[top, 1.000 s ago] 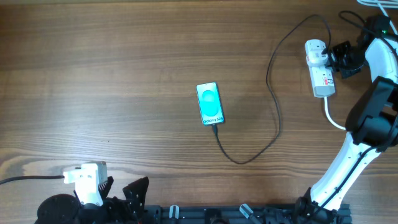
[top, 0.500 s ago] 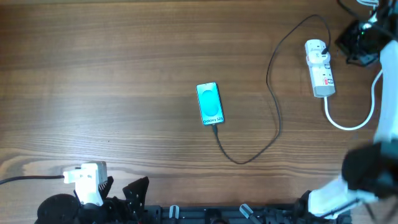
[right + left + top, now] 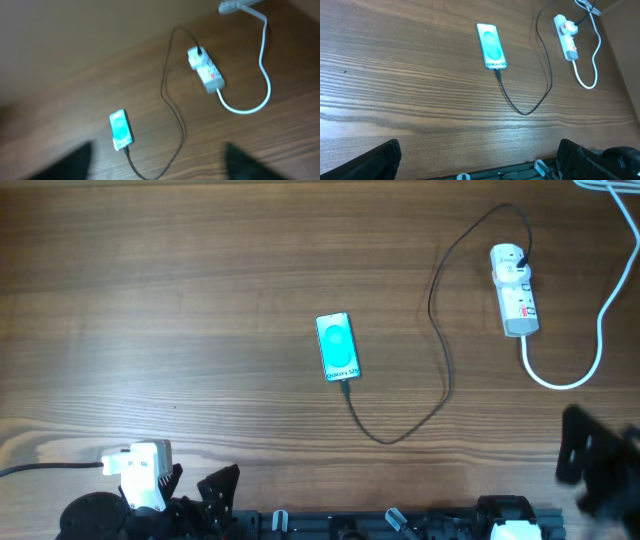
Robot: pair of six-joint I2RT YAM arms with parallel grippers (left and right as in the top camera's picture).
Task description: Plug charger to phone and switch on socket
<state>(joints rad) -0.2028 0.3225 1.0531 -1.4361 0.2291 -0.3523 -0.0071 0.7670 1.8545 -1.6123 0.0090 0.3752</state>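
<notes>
The phone [image 3: 337,347] lies screen up mid-table, its teal display lit. The charger [image 3: 440,345], a thin black cable, meets the phone's near edge, loops right and runs up to a plug in the far end of the socket [image 3: 513,290]. That white strip lies at the far right. My left gripper [image 3: 480,170] rests open at the near left edge, far from everything. The right gripper [image 3: 160,165] is open with nothing between its blurred fingers, well back from the socket [image 3: 206,71] and phone [image 3: 120,130]. In the overhead view the right arm [image 3: 600,465] is a dark blur at the near right.
A thicker white cable [image 3: 585,360] leaves the socket's near end, curves right and runs off the far right corner. The charger's slack loop [image 3: 385,438] lies between the phone and the near edge. A black rail [image 3: 400,525] runs along the near table edge.
The right arm has swung away from the socket, down to the near right corner, and its gripper has gone from shut to open. The left arm, phone, charger and socket have not moved.
</notes>
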